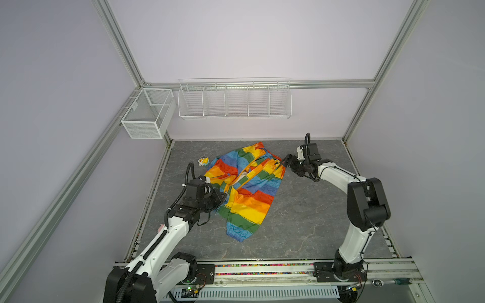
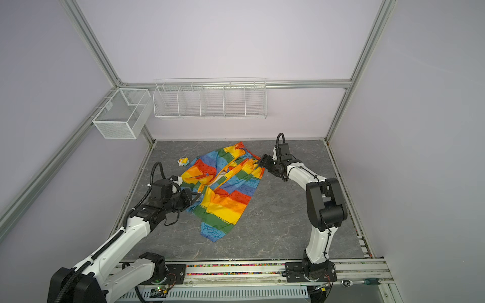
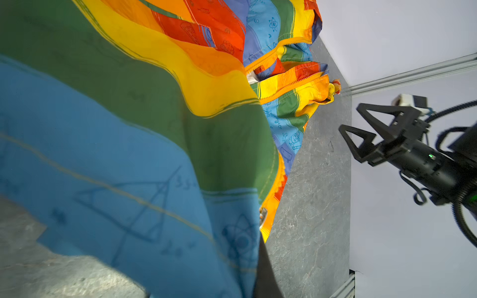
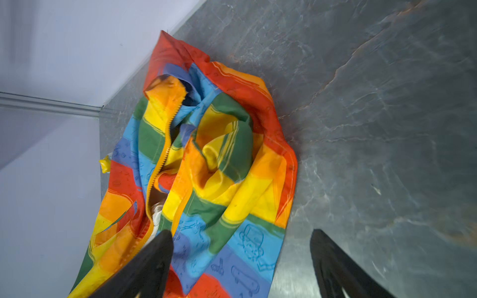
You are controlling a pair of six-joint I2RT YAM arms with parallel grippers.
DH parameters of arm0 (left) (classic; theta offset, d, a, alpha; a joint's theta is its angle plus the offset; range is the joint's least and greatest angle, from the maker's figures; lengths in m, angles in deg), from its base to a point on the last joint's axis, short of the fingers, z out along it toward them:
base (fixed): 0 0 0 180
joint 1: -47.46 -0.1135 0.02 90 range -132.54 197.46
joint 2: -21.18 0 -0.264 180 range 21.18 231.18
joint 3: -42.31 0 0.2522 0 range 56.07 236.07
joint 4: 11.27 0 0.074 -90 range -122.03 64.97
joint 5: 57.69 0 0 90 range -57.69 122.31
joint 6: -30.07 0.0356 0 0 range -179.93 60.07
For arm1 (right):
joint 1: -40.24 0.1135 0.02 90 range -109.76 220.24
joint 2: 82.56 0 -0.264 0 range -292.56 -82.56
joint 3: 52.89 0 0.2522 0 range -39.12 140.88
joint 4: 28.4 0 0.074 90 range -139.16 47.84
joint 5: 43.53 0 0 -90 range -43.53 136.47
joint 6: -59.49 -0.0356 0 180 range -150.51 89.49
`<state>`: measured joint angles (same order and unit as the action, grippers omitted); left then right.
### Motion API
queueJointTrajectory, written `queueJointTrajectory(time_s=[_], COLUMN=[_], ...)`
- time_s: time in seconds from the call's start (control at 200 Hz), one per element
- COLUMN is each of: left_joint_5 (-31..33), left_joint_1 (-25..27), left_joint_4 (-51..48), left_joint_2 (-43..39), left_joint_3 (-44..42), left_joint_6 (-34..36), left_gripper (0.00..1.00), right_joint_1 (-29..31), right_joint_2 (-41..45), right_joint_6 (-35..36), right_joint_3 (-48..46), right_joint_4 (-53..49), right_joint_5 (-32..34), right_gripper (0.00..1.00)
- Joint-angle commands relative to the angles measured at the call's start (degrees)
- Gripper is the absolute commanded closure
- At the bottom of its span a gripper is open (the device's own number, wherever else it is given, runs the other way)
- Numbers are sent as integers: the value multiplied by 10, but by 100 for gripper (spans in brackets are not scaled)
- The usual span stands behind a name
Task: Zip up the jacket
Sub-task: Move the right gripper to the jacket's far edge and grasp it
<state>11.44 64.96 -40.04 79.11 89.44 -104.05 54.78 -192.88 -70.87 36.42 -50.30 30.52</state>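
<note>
My left gripper [image 1: 223, 196] clamped an edge of the thin rainbow-striped rain jacket [image 1: 246, 189], crumpled on the grey marbled table [image 1: 309, 215]. My right gripper [image 1: 287, 164] gaped beside its collar. It looked light and slippery, and its orange-yellow zipper band [image 4: 158, 172] seemed the best hold.

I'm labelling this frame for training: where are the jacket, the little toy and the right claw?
jacket [image 1: 249, 213]: in a top view, on its lower yellow stripe.
toy [image 1: 203, 161]: in a top view, on its middle.
right claw [image 3: 349, 116]: left wrist view, midway between its open fingertips.
</note>
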Motion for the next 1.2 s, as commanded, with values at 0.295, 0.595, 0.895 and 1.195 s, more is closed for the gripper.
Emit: queueJointTrajectory(time_s=[0.295,0.595,0.895,1.195], left_joint_5=[-6,11,41,36], left_joint_1=[-4,-8,-8,-8], left_joint_4=[14,-37,-58,-87], left_joint_2=[6,5,39,115], left_joint_3=[-10,5,28,81], left_joint_6=[0,43,84,135], left_gripper=[100,100,100,100], right_joint_1=[-1,-25,-89,-158], right_joint_2=[-166,-75,115,268], right_joint_6=[-95,-110,-72,-18], right_joint_3=[103,13,-157,-299], right_joint_4=[134,115,-7,-122], right_joint_5=[-79,-59,-31,22], right_gripper=[47,93,93,93])
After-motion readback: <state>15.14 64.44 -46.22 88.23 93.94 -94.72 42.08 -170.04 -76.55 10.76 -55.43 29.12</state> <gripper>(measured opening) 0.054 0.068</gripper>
